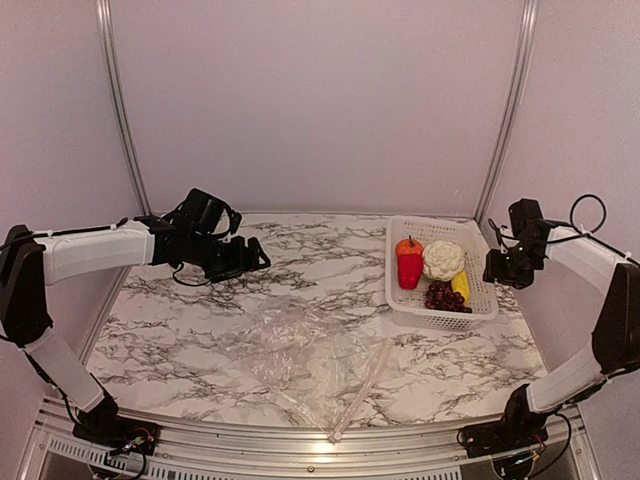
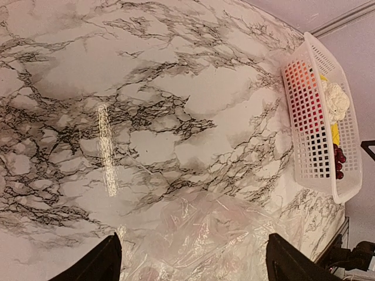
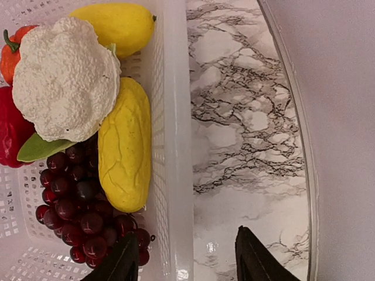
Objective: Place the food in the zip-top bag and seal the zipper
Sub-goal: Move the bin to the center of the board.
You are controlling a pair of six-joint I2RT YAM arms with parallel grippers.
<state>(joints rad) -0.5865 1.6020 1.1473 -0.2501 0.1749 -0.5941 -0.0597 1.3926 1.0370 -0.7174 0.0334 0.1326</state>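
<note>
The clear zip-top bag [image 1: 305,365] lies flat and crinkled on the marble table near the front, its zipper strip [image 1: 362,392] along the right edge. The food sits in a white lattice basket [image 1: 484,305]: red pepper [image 1: 410,270], orange fruit [image 1: 408,246], cauliflower [image 1: 443,260], yellow piece [image 1: 460,286], grapes [image 1: 443,297]. My left gripper [image 1: 262,258] is open and empty above the table's left back; the bag shows between its fingers [image 2: 193,246]. My right gripper [image 1: 494,272] is open and empty, straddling the basket's right rim [image 3: 176,146], beside the yellow piece [image 3: 124,153], grapes [image 3: 82,216] and cauliflower [image 3: 65,79].
The table's right edge and a metal frame rail [image 3: 293,117] run close to the right gripper. A second yellow piece [image 3: 117,24] lies at the basket's far end. Walls enclose the table at the back and both sides.
</note>
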